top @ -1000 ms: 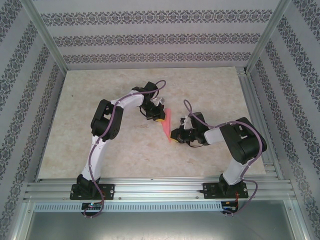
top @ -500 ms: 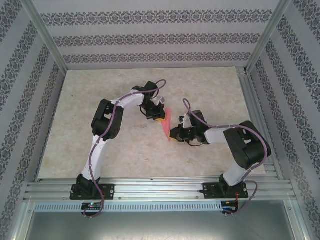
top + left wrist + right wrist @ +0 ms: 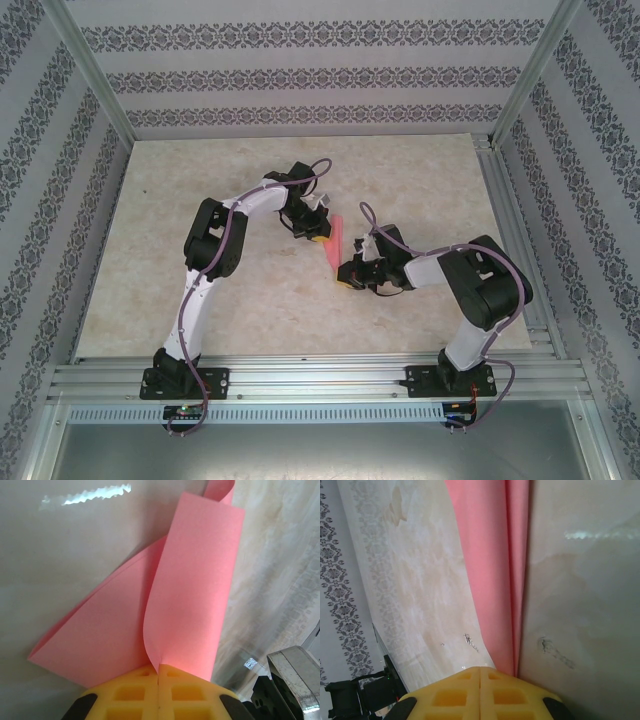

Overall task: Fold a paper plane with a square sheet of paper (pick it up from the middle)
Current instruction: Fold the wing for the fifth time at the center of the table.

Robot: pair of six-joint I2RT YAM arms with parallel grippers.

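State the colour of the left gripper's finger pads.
Yellow pads, best seen in the left wrist view.

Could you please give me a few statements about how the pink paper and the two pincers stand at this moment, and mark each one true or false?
1. The thin pink paper sheet sits between the two pincers, over the marbled beige table. True.
2. The left pincer is wide open and clear of the sheet. False: its yellow pads are shut on the paper, which rises straight out of the seam between them.
3. The right pincer is shut at the sheet's other end. True.
4. The sheet lies flat and unfolded. False: it is folded into layers, and the left wrist view shows one flap curling upward.
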